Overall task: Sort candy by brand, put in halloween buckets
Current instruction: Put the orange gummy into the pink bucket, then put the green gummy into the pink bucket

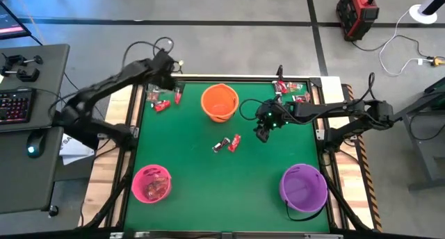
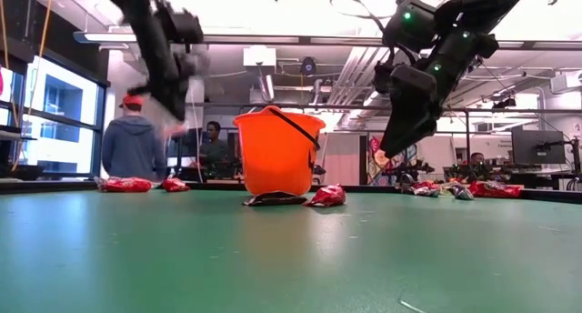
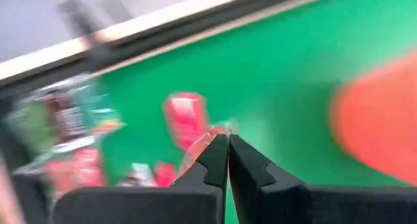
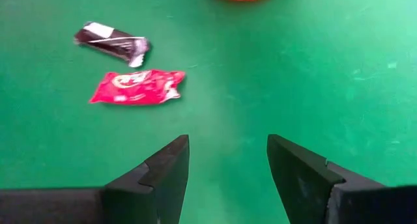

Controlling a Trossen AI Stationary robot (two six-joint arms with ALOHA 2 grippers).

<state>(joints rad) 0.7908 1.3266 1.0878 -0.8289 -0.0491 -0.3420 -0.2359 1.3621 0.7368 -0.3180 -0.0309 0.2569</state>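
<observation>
Taking the orange bucket point(image 1: 220, 102) as our mark, we see the pink bucket point(image 1: 151, 184), with red candy in it, and the purple bucket point(image 1: 303, 187) at the table's near corners, with open green mat point(image 1: 229, 187) between them. Just nearer than the orange bucket lie a red candy point(image 4: 138, 86) and a dark candy point(image 4: 112, 42), long axes roughly parallel, and our right gripper point(image 4: 228, 160) hangs beside them with jaws apart and empty. Farther back, our left gripper point(image 3: 228, 151) has its fingers pressed together on a scrap of red wrapper point(image 3: 199, 142) above the far-left candy pile point(image 1: 164, 100), while more pieces point(image 1: 292, 90) lie at the far-right edge.
</observation>
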